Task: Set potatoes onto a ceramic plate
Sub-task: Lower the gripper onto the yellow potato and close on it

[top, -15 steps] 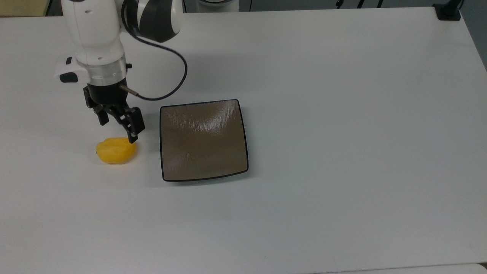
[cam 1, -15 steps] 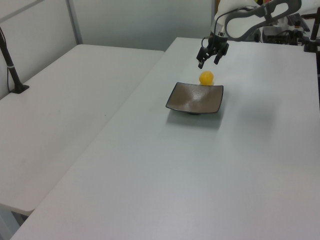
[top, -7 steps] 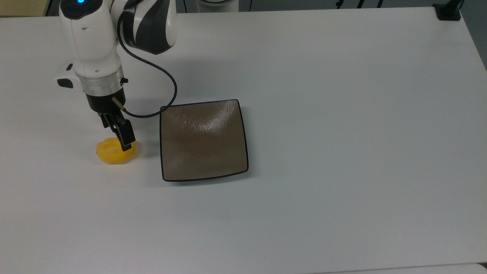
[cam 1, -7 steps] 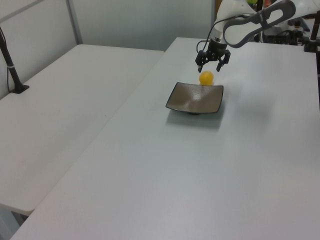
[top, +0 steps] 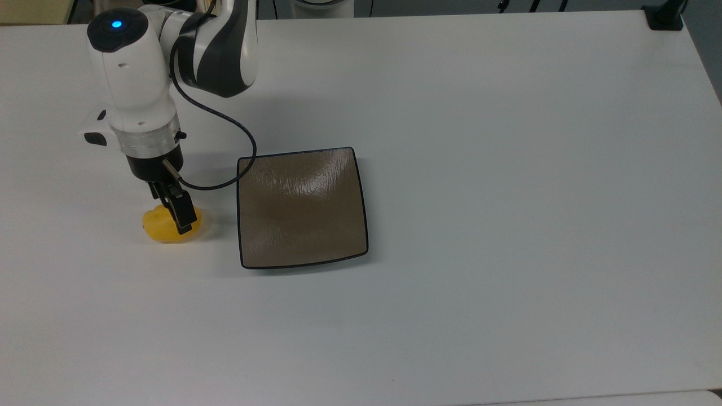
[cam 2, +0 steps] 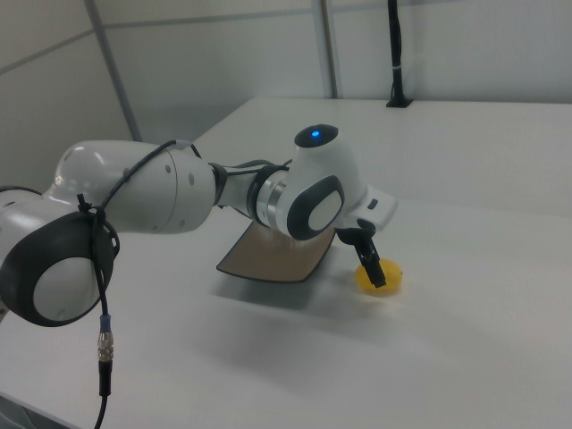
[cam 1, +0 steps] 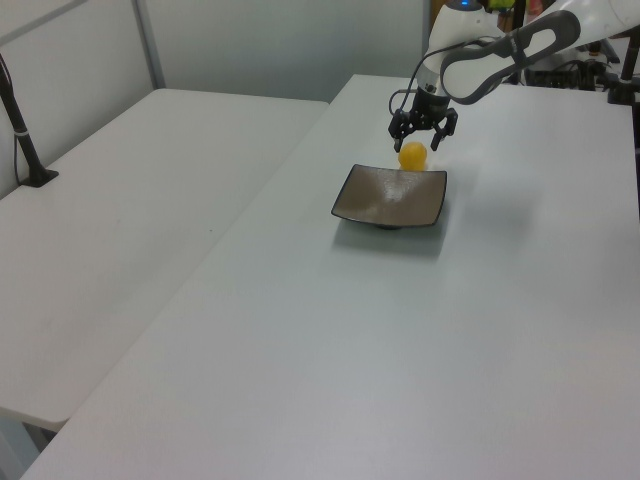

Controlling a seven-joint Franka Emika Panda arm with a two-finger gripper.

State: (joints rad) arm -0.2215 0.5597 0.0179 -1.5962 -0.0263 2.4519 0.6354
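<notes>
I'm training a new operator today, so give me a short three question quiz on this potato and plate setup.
1. True or false: the potato already lies on the ceramic plate.
2. In the top view, on which side of the plate is the potato: left or right?
3. The gripper is: A) raised over the plate, B) open, straddling the potato, C) parked at the table edge.

Key: 1 false, it rests on the table; 2 left; 3 B.
</notes>
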